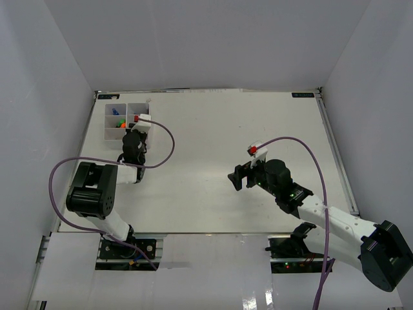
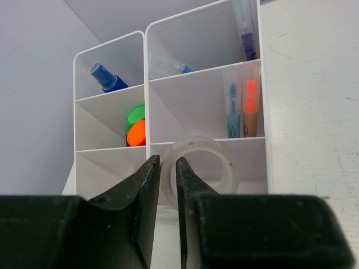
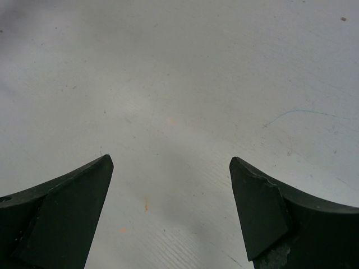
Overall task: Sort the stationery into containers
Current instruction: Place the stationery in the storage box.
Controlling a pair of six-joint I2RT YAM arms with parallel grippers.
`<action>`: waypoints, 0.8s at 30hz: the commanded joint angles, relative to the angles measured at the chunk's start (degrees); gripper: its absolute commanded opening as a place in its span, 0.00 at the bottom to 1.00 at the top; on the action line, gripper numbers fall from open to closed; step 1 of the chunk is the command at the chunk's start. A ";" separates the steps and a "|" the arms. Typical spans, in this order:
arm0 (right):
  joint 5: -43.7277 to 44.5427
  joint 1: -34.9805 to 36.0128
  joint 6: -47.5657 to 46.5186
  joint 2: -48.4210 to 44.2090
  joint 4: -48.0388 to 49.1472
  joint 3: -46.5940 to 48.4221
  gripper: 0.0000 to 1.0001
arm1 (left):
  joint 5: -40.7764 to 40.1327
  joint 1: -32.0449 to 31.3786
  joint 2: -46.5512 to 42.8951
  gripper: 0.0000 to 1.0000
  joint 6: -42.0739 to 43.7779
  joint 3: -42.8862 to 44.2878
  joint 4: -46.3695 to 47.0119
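On the table (image 1: 226, 129) the tray (image 2: 147, 84) sits far left, so I work it with the left gripper (image 2: 167, 162). The right gripper (image 3: 171, 163) hangs wide open and empty, right of centre, out of the way. The ring (image 2: 230, 168) stands on edge in the near right cell, hole facing near (round, no long axis), its wall between close-set jaws. Gripped or freed, I cannot tell.

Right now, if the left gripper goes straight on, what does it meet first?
The tape ring, whose wall sits between the jaws of the left gripper; beyond, probably a tray divider.
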 commanded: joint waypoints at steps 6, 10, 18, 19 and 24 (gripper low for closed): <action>-0.04 0.10 -0.65 0.13 2.70 -0.68 0.91 | 0.28 0.45 -0.13 0.34 -1.53 -2.66 6.83; -0.22 0.10 -0.56 0.21 2.70 -0.68 0.91 | -0.07 0.36 -0.39 0.38 -1.88 -3.54 7.97; -0.22 0.10 -0.56 0.13 2.79 -0.85 0.91 | -0.25 0.36 -0.31 0.48 -2.06 -4.60 9.29; -0.22 0.10 -0.56 0.21 2.79 -0.85 0.91 | -0.08 0.36 -0.31 0.49 -2.15 -4.60 9.03; -0.22 0.10 -0.65 0.30 2.70 -0.77 0.91 | 0.89 0.45 -1.27 0.49 -2.94 -4.51 7.89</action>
